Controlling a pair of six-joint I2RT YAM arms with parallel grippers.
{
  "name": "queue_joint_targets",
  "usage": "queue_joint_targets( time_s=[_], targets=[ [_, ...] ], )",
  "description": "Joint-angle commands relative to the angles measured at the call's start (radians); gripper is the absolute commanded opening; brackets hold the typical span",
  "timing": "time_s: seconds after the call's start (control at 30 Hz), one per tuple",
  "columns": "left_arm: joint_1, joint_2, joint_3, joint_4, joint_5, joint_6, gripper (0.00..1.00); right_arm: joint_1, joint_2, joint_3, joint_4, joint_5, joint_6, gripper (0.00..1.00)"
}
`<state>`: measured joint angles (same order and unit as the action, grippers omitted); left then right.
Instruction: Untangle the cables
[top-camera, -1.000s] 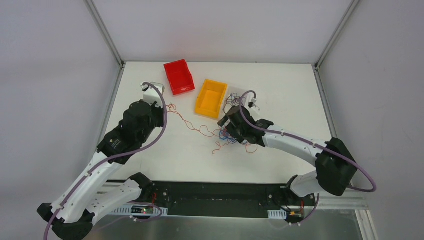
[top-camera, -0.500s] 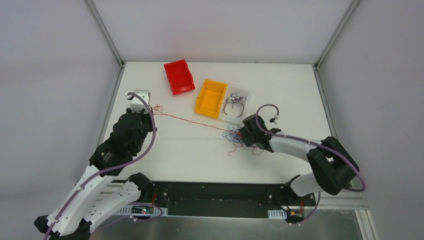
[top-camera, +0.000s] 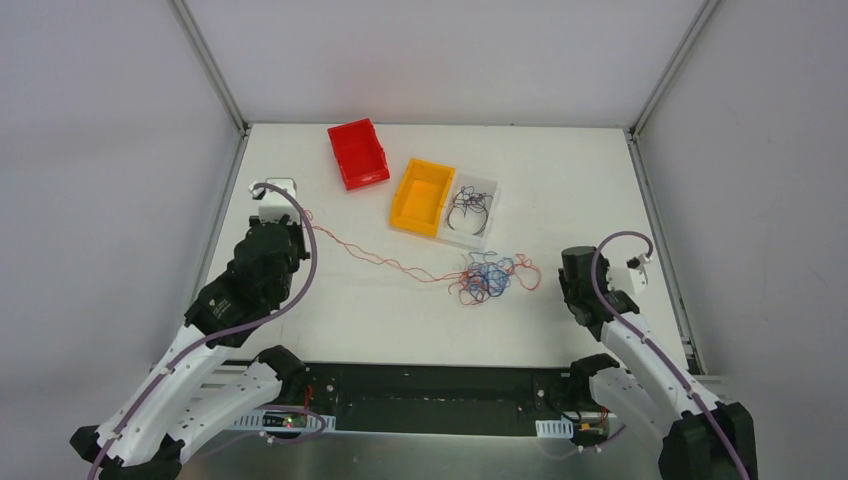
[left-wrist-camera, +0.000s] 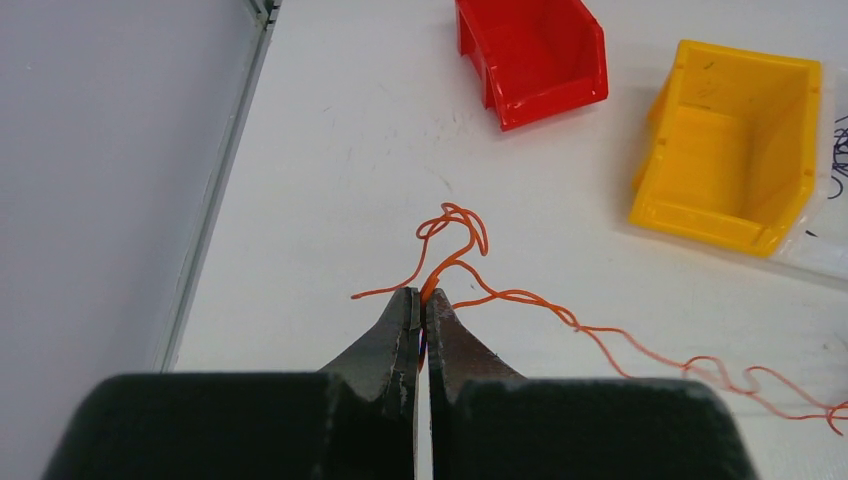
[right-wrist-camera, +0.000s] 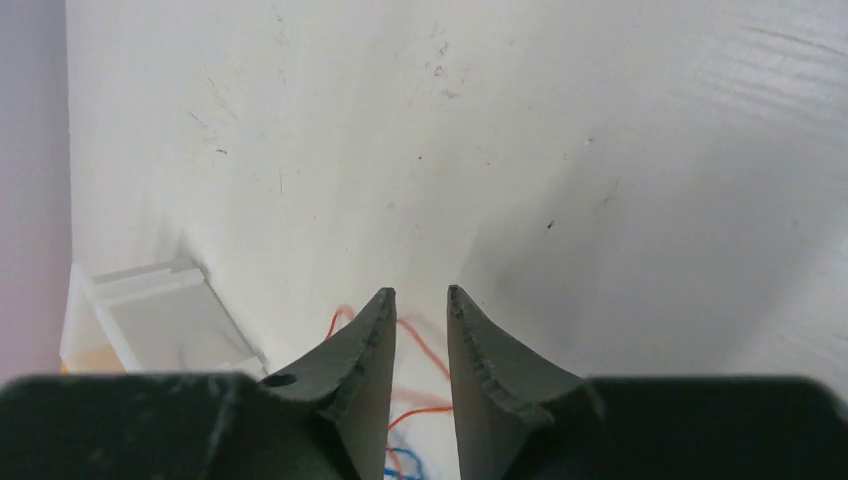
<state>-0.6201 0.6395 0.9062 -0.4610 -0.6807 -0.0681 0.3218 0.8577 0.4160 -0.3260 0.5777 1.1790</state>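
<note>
From where I stand, the cables (top-camera: 487, 280) lie as a loose red and blue tangle on the white surface (top-camera: 380, 320). They are near its middle, just in front of a clear tray (top-camera: 474, 211) that holds black wires. One orange strand (left-wrist-camera: 530, 297) runs leftward out of the tangle to the left end effector (left-wrist-camera: 421, 300), whose jaws are pressed together, pinching the strand near its looped end. The right end effector (right-wrist-camera: 421, 298) sits apart from the tangle, to its right, with its jaws spread a little and nothing between the tips. A yellow bin (top-camera: 423, 196) sits against the tray, and a red bin (top-camera: 357, 152) stands beyond.
</note>
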Motion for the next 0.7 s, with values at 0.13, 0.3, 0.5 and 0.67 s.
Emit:
queue_joint_targets(
  time_s=[0.13, 0.3, 0.5, 0.67],
  targets=[
    [0.008, 0.046, 0.02, 0.013, 0.072, -0.029, 0.0, -0.024, -0.03, 0.045, -0.015, -0.075, -0.212, 0.21],
    [0.008, 0.073, 0.024, 0.012, 0.124, -0.047, 0.0, -0.023, 0.004, 0.089, 0.001, -0.161, -0.254, 0.29],
    [0.008, 0.099, 0.023, 0.012, 0.186, -0.068, 0.0, -0.023, 0.023, 0.103, 0.119, -0.43, -0.38, 0.56],
    [0.008, 0.111, 0.022, 0.012, 0.19, -0.071, 0.0, 0.026, 0.063, 0.121, 0.208, -0.633, -0.493, 0.61]
  ],
)
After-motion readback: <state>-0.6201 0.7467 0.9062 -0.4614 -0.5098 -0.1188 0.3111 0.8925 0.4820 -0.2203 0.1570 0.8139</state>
